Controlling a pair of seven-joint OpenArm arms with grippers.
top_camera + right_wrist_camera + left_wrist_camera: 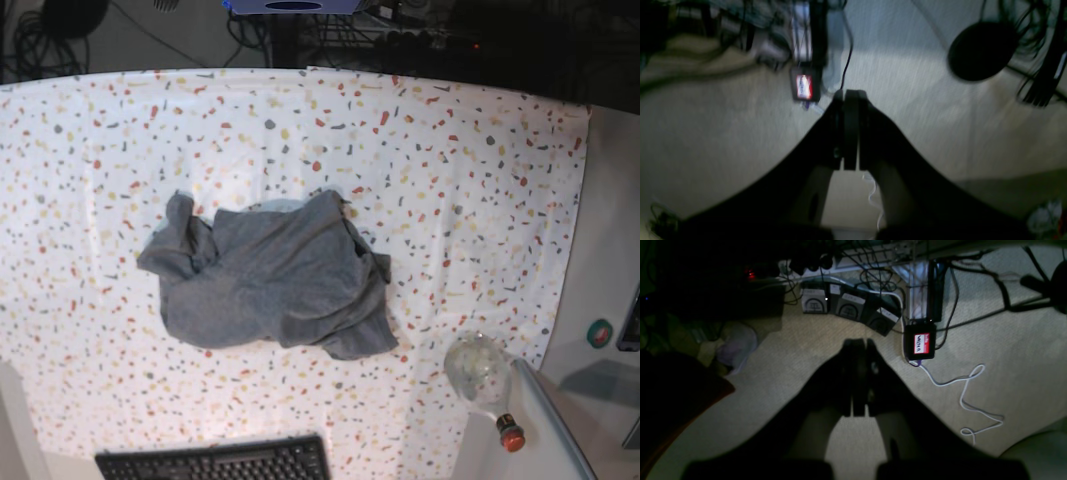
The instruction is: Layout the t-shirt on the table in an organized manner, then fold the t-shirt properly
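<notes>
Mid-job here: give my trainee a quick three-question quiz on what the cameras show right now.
1. True or false: the t-shirt lies flat and spread out on the table.
2. The left gripper fingers are: A open, B shut, C gripping cloth?
3. What dark item sits at the table's near edge in the base view?

Key: 1 false, it is crumpled. 2 B. 3 the keyboard.

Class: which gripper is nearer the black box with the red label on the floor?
Left, probably. The box looms larger just right of the left gripper; it appears smaller, left of the right gripper.
</notes>
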